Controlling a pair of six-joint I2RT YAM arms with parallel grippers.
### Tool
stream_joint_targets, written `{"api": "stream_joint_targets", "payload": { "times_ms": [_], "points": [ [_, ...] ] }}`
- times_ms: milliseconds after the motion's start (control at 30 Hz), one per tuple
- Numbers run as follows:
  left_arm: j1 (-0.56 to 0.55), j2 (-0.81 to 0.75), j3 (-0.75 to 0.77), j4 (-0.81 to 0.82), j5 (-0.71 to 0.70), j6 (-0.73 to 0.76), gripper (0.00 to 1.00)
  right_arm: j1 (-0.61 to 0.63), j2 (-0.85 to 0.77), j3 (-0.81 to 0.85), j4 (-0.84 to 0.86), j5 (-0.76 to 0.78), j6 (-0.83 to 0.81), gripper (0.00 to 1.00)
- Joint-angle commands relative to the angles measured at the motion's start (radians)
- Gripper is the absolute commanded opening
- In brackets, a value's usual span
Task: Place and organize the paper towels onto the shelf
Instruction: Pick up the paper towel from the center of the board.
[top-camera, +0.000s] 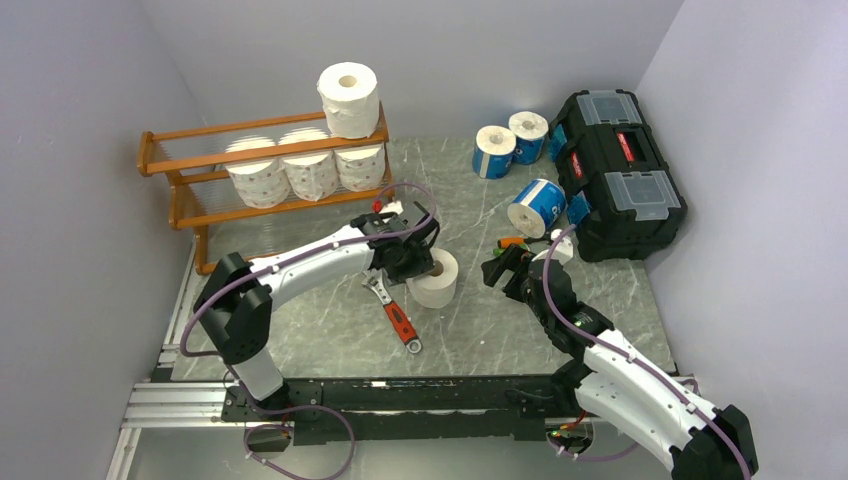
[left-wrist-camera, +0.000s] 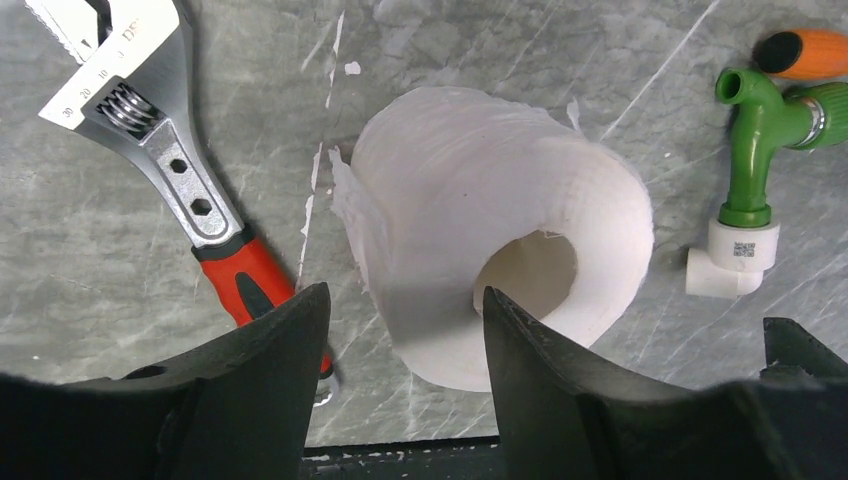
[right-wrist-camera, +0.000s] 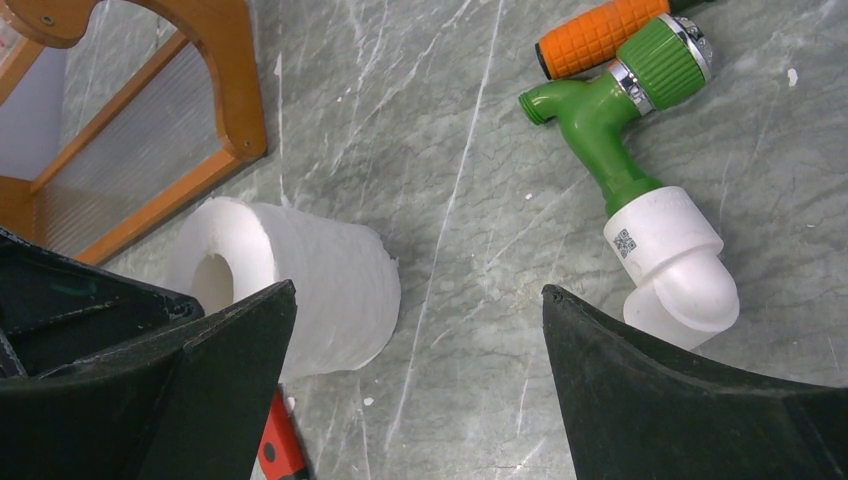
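Centre of the top view: the left gripper (left-wrist-camera: 405, 300) is standing with jaws parted, straddling the left wall of a plain white paper towel roll (left-wrist-camera: 480, 170) lying on the table (top-camera: 480, 335). The right gripper (right-wrist-camera: 420, 290) is hovering wide open beside a green tap (right-wrist-camera: 600, 140). Four other rolls (top-camera: 300, 165) are sitting on the shelf (top-camera: 190, 160), upper left.

The paper towel roll (left-wrist-camera: 470, 190) is plain white, the surface (left-wrist-camera: 90, 260) grey with white veining, the wrench (left-wrist-camera: 170, 160) silver with a red-and-black handle, the tap (left-wrist-camera: 755, 140) green, the shelf (right-wrist-camera: 240, 90) orange-brown.
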Motion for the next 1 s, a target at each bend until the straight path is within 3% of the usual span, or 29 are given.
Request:
{"api": "stream_joint_targets", "payload": {
  "times_ms": [0, 333, 967],
  "points": [
    [-0.014, 0.029, 0.119, -0.146, -0.061, -0.002, 0.63, -0.004, -0.021, 0.0, 0.007, 0.019, 0.004, 0.95],
    [-0.024, 0.09, 0.207, -0.229, -0.076, 0.003, 0.58, -0.004, -0.026, -0.005, 0.01, 0.017, 0.007, 0.95],
    [-0.024, 0.085, 0.216, -0.186, -0.06, 0.03, 0.65, -0.003, -0.032, -0.005, 0.006, 0.017, 0.008, 0.95]
  ]
}}
